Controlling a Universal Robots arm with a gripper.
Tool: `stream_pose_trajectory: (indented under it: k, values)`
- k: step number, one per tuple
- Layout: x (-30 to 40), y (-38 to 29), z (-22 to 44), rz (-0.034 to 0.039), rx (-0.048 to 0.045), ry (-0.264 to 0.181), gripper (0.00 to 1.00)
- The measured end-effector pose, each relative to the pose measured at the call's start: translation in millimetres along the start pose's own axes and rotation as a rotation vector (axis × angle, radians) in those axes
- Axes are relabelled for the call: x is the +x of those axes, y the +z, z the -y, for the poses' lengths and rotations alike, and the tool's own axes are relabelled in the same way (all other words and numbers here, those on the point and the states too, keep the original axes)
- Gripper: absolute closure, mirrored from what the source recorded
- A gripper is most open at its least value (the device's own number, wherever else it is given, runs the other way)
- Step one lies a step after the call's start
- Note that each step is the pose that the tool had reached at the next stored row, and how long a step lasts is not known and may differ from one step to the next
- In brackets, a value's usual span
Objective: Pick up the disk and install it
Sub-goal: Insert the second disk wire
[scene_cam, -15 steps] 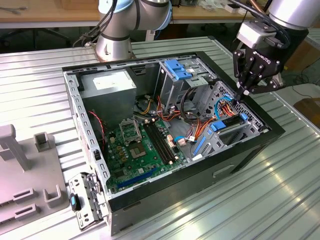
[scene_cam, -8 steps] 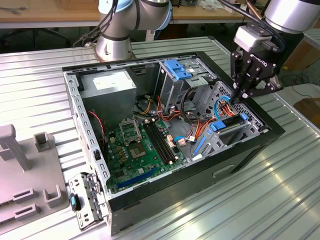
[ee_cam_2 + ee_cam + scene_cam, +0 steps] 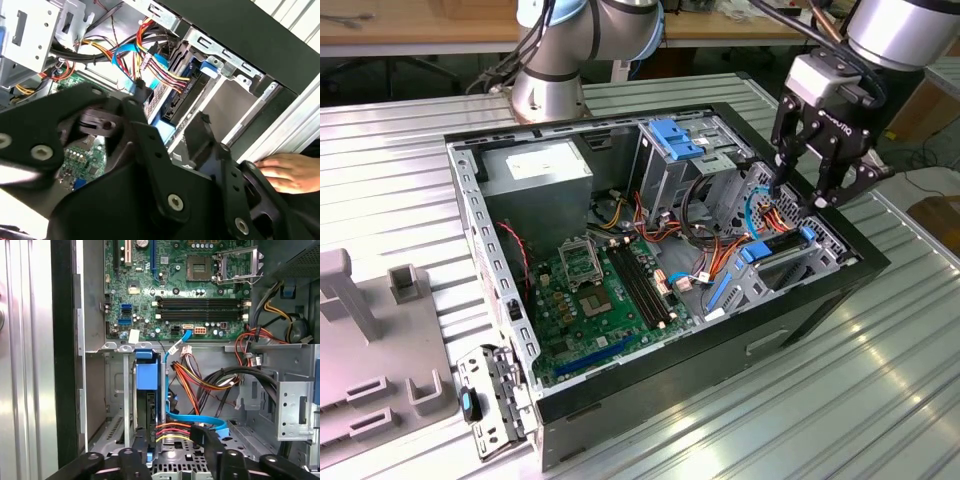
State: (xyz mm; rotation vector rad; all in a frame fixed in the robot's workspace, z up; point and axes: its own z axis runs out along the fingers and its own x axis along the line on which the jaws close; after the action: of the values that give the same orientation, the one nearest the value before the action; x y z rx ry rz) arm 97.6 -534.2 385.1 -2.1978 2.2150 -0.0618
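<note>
While the gripper (image 3: pixel 807 192) hangs with fingers spread and holding nothing above the computer case (image 3: pixel 820 300), the disk (image 3: pixel 782 248) sits slotted in the bay at the case's right-hand corner; farther in lies the motherboard (image 3: pixel 595 300).

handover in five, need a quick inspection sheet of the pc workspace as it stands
surface: ribbed metal table under the open computer case.
job's things: disk with blue rails sits in the bay at the case's edge.
clutter: grey fixture at the exterior view's left.
grippers: gripper open, empty, above the disk.
cables: blue data cable and coloured power wires run to the disk.
surroundings: hand beside the case.
</note>
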Motion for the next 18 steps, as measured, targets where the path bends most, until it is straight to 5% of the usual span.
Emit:
stream_pose_trajectory:
  k: [4, 9, 13, 18]
  values:
    - [0.1, -4.5, 0.2, 0.0028, -0.0041, 0.0, 0.4]
    - [-4.9, 2.7, 0.3, 0.0026, -0.0046, 0.0, 0.4]
    - [-6.4, 8.9, 8.2, 0.0026, -0.0087, 0.0, 0.4]
    - [-6.4, 13.0, 8.4, 0.0026, -0.0088, 0.0, 0.6]
